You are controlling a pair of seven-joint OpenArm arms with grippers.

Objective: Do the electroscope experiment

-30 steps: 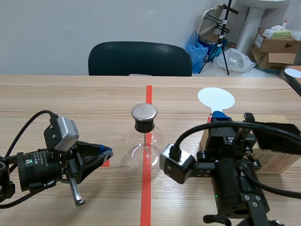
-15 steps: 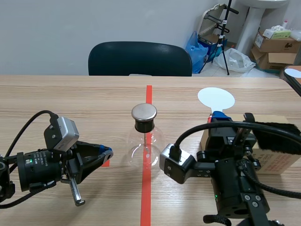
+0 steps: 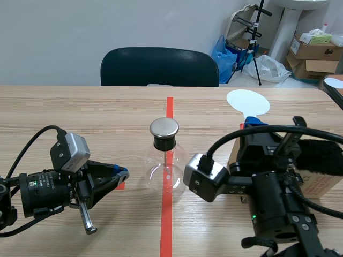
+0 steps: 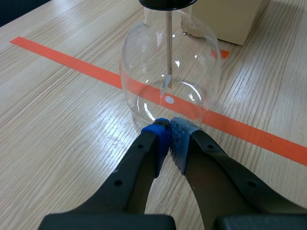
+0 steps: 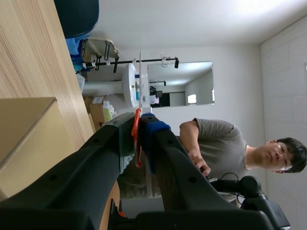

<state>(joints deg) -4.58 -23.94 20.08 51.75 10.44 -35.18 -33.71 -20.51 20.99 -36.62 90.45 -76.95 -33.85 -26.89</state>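
The electroscope, a round glass flask (image 3: 164, 167) with a black stopper and metal disc cap (image 3: 164, 127), stands on the orange-red tape line at the table's middle. Just ahead of my left gripper (image 4: 169, 125) stands the flask (image 4: 170, 81), with its rod and foil leaf (image 4: 167, 79) hanging inside. My left gripper (image 3: 120, 174) lies low, left of the flask, shut on nothing. My right gripper (image 3: 254, 122) is raised at the right, shut on the orange handle of a white round paddle (image 3: 247, 101). The right wrist view shows that paddle (image 5: 140, 81) edge-on between my right gripper's (image 5: 139, 122) fingers.
A cardboard box (image 3: 316, 184) with a black fur strip (image 3: 321, 155) on top sits behind my right arm. A dark chair (image 3: 159, 67) stands across the table. A person in a grey shirt (image 5: 216, 139) shows in the right wrist view, beyond the gripper.
My right arm has risen a little, carrying the white paddle with it. The left arm and the flask have stayed put.
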